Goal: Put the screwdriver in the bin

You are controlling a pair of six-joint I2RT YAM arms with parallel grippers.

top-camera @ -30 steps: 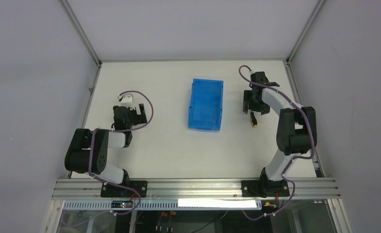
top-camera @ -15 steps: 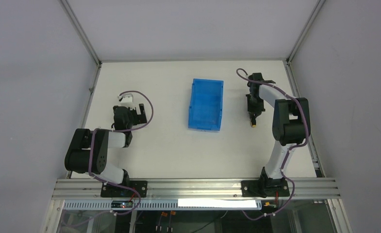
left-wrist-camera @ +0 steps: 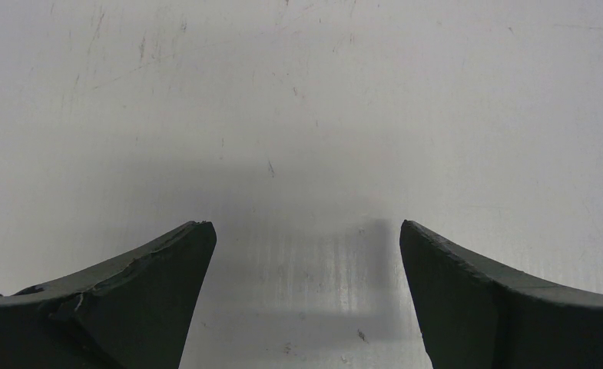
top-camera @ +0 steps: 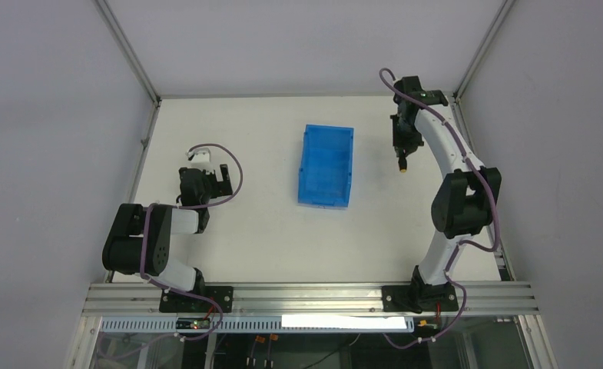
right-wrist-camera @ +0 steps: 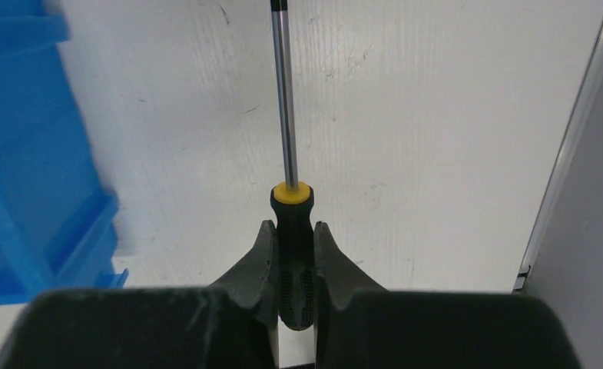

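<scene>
Your right gripper (right-wrist-camera: pixel 293 231) holds the screwdriver (right-wrist-camera: pixel 288 138). The two fingers are closed narrowly on the black handle, one on each side, and the yellow collar sits just past the fingertips. The thin metal shaft goes straight out from there, so the long axis of the tool is in line with the fingers, not across them. The shaft runs out of the right wrist view at the top, so from these views you cannot tell whether the tip is clear of the table (left-wrist-camera: pixel 298 92).

The relation that matters now is sideways. In the top view the bin (top-camera: pixel 326 161) lies to the left of the gripper, apart from it, with bare table between them. The right wrist view shows the same: the blue wall stands at the left edge, beside the tool and not under it. I judge the coming move is a carry to the left until the handle is over the opening. Because the shaft points forward, watch that it passes above the near rim.

Your left gripper (left-wrist-camera: pixel 306 227) has its jaws wide apart, with only table between them. It waits on the far side of the bin, well away from the tool, so the right arm is the one for this work.
</scene>
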